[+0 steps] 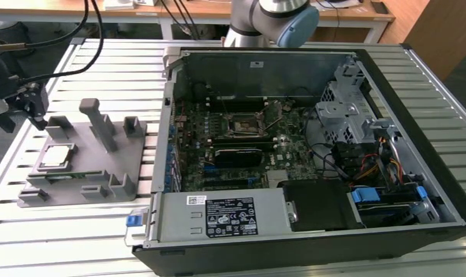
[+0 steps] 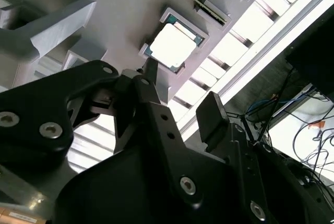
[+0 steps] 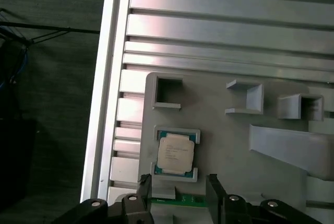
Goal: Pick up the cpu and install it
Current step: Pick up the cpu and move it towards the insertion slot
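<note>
Small square cpu, silvery top plate over a thin green edge, lying flat in a shallow framed pocket of a grey fixture. Placed just ahead of and below the claw, in line with the gap between its fingers, untouched. Released claw, two black fingers spread wide, nothing between them, hovering by the fixture's left edge. Probably very light, stiff and thin; smooth plate likely slippery, underside likely delicate, so not for scraping or dropping. Best taken by two opposite bare edges, seemingly the two sides where the pocket's frame stands open toward the fingers, with a gentle squeeze and kept level. Beneath the fixture, a slatted metal table. Well apart from the claw, toward the exterior view's right, an open computer case, with a square socket near the middle of its board.
</note>
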Motion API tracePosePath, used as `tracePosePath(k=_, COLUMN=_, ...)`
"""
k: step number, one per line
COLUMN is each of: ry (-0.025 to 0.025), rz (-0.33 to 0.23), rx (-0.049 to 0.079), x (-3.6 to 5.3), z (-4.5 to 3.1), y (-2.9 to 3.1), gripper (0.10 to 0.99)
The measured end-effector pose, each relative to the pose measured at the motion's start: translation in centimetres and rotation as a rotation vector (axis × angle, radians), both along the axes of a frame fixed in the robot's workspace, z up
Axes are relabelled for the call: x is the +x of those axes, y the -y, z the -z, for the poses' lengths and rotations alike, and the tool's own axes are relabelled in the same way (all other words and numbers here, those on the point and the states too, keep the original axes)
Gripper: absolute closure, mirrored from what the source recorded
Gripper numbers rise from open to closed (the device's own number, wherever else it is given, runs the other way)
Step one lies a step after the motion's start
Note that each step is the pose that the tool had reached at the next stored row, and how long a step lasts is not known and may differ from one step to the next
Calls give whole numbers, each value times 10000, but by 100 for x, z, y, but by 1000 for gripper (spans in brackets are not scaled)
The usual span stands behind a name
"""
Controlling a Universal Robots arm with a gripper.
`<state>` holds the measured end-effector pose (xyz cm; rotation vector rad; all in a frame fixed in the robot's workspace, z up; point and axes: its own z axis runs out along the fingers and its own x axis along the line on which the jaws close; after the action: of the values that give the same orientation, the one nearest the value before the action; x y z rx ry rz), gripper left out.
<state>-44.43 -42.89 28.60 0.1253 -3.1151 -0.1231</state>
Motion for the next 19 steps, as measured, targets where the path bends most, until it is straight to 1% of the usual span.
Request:
tracePosePath(k=1, ry=0, rz=-17, rx=0, x=3, z=16, y=3, gripper=506)
tracePosePath(k=2, ry=1, rz=-34, rx=0, x=5, z=33, y=5, gripper=506)
tracePosePath(k=3, ry=1, rz=-55, rx=-1, x=6, z=49, y=9, gripper=447)
tracePosePath(k=4, ry=-1, rz=-73, rx=-1, x=7, z=64, y=14, gripper=447)
tracePosePath(k=5, ry=1, rz=-83, rx=0, x=7, z=82, y=19, gripper=384)
tracePosePath(k=7, ry=7, rz=-88, rx=-2, x=6, z=112, y=34, gripper=384)
tracePosePath(k=10, ry=56, rz=-84, rx=0, x=6, z=161, y=43, gripper=384)
tracePosePath(k=14, ry=104, rz=-87, rx=-1, x=7, z=225, y=47, gripper=384)
tracePosePath(k=19, ry=106, rz=60, rx=10, x=24, z=278, y=46, gripper=384)
